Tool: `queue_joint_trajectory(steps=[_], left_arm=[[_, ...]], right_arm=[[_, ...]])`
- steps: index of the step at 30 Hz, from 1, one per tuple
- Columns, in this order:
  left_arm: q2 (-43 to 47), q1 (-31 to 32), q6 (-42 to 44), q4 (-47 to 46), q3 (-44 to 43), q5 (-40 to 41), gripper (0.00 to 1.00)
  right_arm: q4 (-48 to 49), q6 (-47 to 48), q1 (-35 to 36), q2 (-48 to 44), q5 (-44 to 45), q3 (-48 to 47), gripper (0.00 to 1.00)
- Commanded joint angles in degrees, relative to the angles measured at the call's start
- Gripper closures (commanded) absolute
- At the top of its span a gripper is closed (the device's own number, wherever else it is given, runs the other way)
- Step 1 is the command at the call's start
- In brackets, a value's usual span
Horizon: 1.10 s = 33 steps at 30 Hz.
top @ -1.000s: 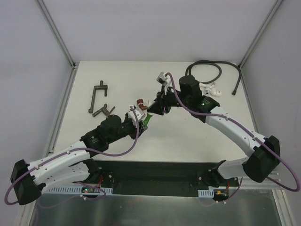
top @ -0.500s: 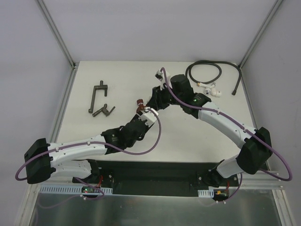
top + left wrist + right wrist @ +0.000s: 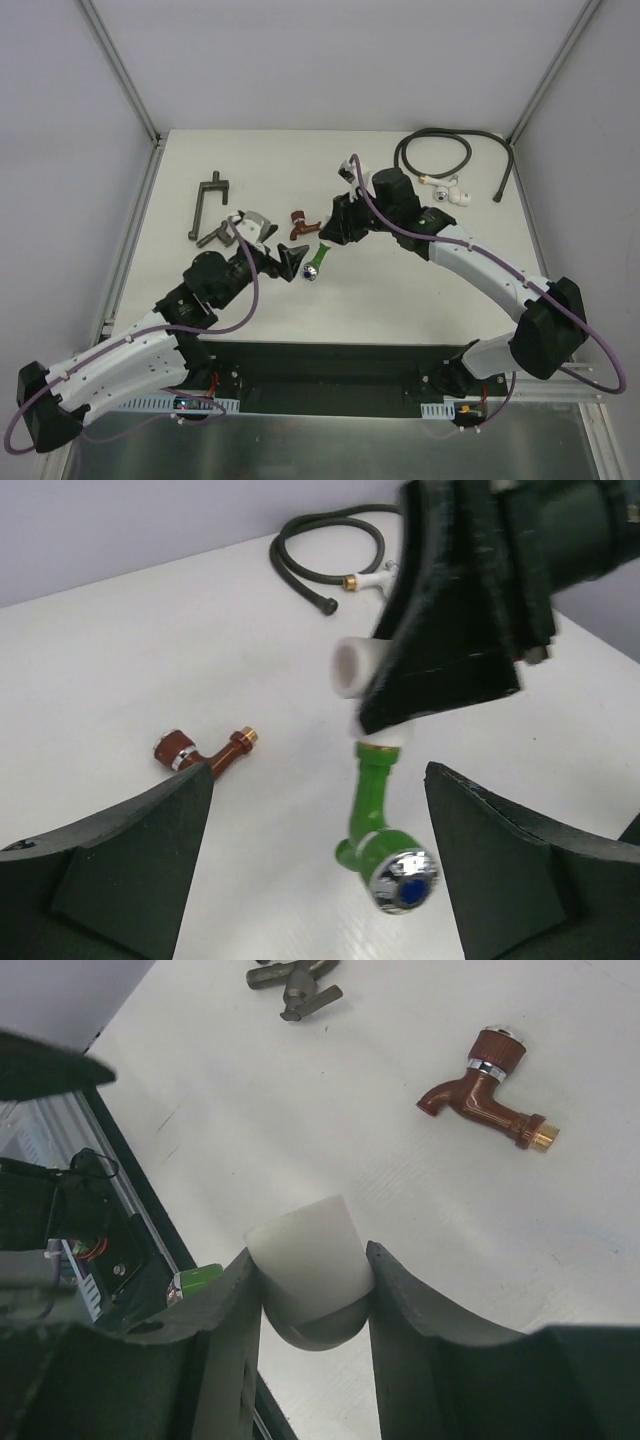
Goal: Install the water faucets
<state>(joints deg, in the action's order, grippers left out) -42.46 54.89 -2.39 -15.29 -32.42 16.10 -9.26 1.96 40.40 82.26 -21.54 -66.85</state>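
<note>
While the right claw (image 3: 312, 1305) pinches the white elbow (image 3: 305, 1250), green tap (image 3: 370, 810) hanging from it, the left claw (image 3: 318, 790) gapes wide and empty just before that tap; red tap (image 3: 205, 757) lies on the table (image 3: 150, 660) ahead-left, lengthwise across its reach.

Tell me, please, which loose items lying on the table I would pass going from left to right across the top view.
dark metal bracket → dark red faucet → black hose

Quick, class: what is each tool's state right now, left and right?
Left tool: open, holding nothing.
Right tool: closed on the white elbow fitting, green faucet attached to it.
</note>
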Motion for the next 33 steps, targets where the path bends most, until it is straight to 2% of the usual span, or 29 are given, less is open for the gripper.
queue_joint_trajectory(steps=[1,2,4,5,9,15,21,31,33], left_arm=[[4.4,-12.2,-12.3,-9.1,6.8,-26.3,0.14],[4.6,-15.8,-13.2,-10.4,7.6,-33.5,0.13],[3.6,-18.5,-16.0,-12.7,8.8,-39.7,0.13],[2.0,-19.7,-16.9,-15.6,9.0,-46.0,0.13],[-2.7,-23.2,-21.4,-24.8,10.2,-56.4,0.1],[-6.2,-23.5,-23.1,-33.0,10.3,-66.4,0.06],[-10.3,-23.5,-26.4,-38.3,9.6,-73.5,0.1],[-15.2,-23.1,-27.9,-38.6,8.0,-75.2,0.17],[-15.4,-22.6,-28.0,-38.7,7.9,-74.6,0.21]], right_arm=[[9.0,0.5,-2.1,-6.6,-8.9,2.2,0.98],[10.6,0.8,-2.3,-7.8,-10.1,2.9,0.98],[12.7,1.1,-3.0,-8.8,-13.6,4.3,0.98],[13.2,1.5,-3.1,-9.5,-14.7,4.4,0.98],[15.4,2.5,-3.3,-10.8,-22.1,5.3,0.98],[18.2,5.5,-3.2,-14.2,-27.5,7.5,0.98],[21.0,5.5,-3.2,-16.0,-30.0,9.2,0.98],[24.6,4.7,-2.3,-17.2,-31.0,10.4,0.98],[24.6,4.5,-2.2,-17.1,-30.1,10.4,0.98]])
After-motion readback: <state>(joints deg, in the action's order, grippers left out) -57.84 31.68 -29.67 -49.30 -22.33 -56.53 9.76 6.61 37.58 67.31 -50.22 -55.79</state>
